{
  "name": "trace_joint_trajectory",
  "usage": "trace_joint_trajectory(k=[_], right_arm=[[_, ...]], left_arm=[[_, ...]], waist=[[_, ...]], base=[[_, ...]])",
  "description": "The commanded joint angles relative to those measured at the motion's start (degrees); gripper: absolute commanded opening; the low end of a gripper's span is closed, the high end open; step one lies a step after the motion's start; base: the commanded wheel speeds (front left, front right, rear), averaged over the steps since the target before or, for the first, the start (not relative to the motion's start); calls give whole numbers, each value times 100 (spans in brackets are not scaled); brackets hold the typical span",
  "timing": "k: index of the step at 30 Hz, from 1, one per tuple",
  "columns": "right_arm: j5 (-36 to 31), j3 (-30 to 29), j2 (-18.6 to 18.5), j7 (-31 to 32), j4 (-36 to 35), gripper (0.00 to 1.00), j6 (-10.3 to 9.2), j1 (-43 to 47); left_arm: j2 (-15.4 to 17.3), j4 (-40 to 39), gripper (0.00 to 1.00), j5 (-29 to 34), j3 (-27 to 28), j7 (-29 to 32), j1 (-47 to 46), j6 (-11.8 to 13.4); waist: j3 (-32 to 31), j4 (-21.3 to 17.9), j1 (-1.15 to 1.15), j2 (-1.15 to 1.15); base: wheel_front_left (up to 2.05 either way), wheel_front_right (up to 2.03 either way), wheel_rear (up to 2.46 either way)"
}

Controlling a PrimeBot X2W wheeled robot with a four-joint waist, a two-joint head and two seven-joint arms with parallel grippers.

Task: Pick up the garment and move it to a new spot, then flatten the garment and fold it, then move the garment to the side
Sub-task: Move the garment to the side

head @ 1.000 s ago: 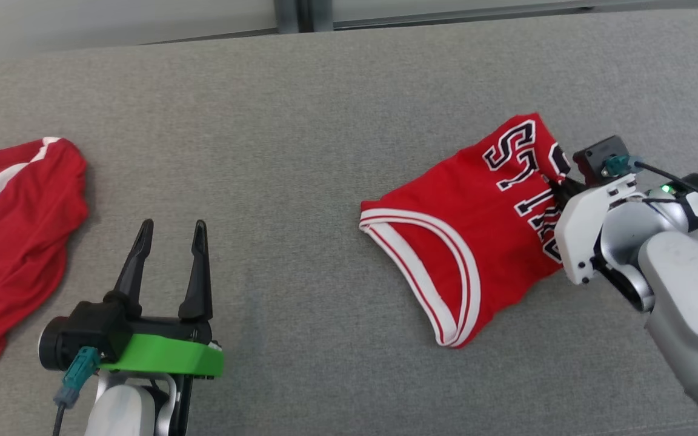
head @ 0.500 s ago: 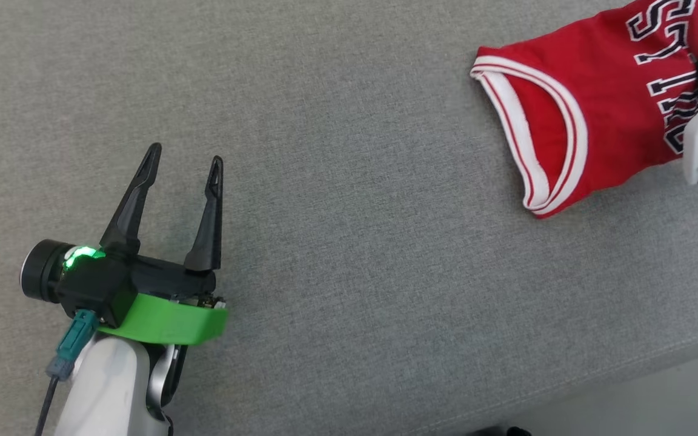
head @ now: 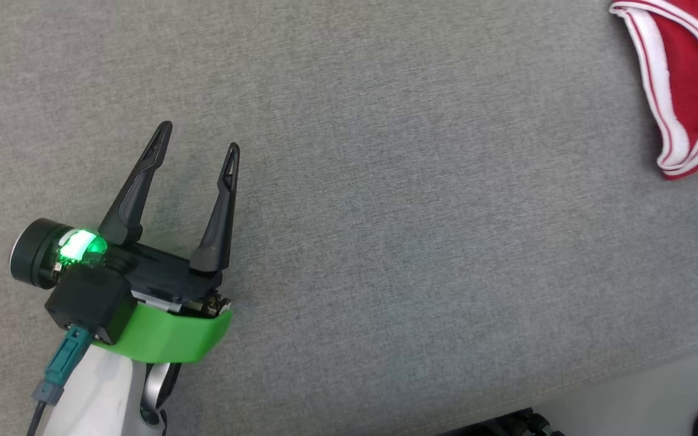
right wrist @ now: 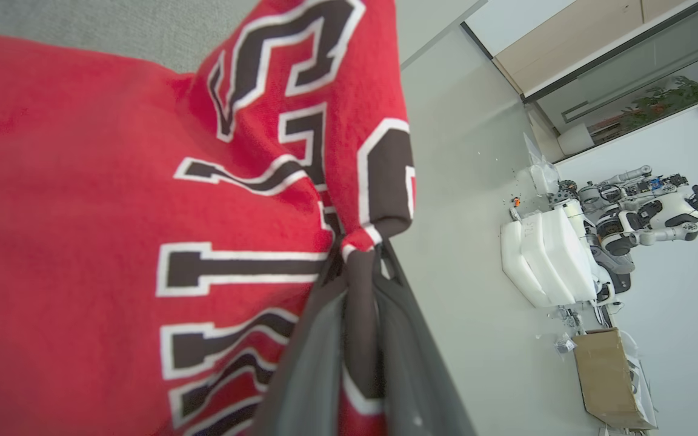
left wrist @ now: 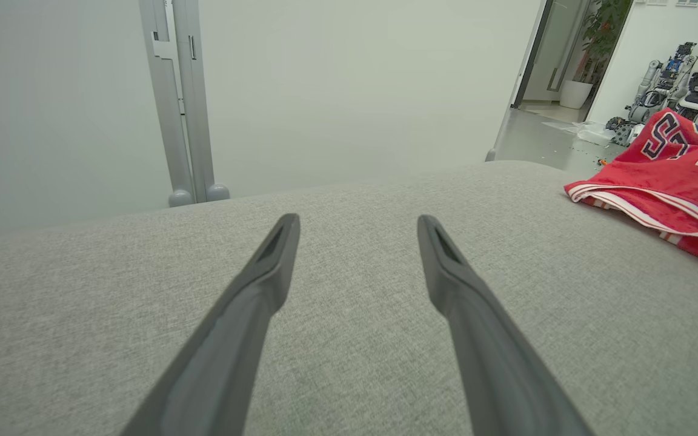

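Right end effector (right wrist: pixel 358 266) clamped on garment (right wrist: pixel 82 181), left end effector (head: pixel 200 135) agape over grey cushion (head: pixel 415 212), cardboard box (right wrist: pixel 606 378) beyond

Head view: steep top-down on grey fabric surface (head: pixel 385 181), left claw (head: pixel 200 134) lower left, jersey (head: pixel 688 72) cropped upper right. Left wrist view: low, grazing along same surface, jersey far right. Right wrist view: jersey close up, room at right.

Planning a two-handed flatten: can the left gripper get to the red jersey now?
Probably, with a long sideways reach: nothing lies on the grey surface between the open left gripper and the jersey.
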Motion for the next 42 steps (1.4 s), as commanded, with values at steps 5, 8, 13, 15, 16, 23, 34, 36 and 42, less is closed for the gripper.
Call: trace_joint_trajectory(k=[5, 8, 13, 15, 16, 23, 34, 36, 42], right_arm=[[-628, -704, 286, -264, 74, 100, -13, 156], [-799, -948, 506, -369, 10, 100, -14, 246], [-682, -1246, 971, -801, -357, 100, -13, 519], [-415, -1286, 1210, -926, -561, 100, -14, 681], [-255, -1199, 1334, -980, -686, 100, -12, 790], [1270, -558, 1797, -1077, -1905, 100, -12, 2075], [2521, 185, 2601, -1076, -3204, 100, -12, 3895], [2530, 205, 2754, -1077, -3269, 100, -12, 4086], [2348, 141, 3055, -1077, -3167, 100, -12, 4531]], left_arm=[[21, -60, 100, -6, -13, 0, 103, -13], [-46, 0, 100, -51, 38, 0, 134, -13], [-228, 124, 100, -120, 205, 0, 242, -13], [-323, 213, 100, -146, 308, 0, 328, -13], [-372, 255, 100, -146, 377, 0, 370, -13], [-659, 542, 100, -48, 823, 0, 784, -13], [-829, 1100, 100, 54, 1359, 0, 1487, -13], [-840, 1184, 100, 58, 1420, 0, 1603, -13], [-874, 1545, 100, 15, 1522, 0, 1879, -13]], waist=[[117, 247, -1, 0], [-6, 273, -1, 0], [-409, 324, -1, 0], [-630, 361, -1, 0], [-748, 386, -1, 0], [-1661, 641, -1, 0], [-2728, 1019, -1, 0], [-2866, 1070, -1, 0], [-3196, 1157, -1, 0]], base=[[0, 0, 0], [0, 0, 0], [0, 0, 0], [0, 0, 0], [0, 0, 0], [0, 0, 0], [0, 0, 0], [0, 0, 0], [0, 0, 0]])
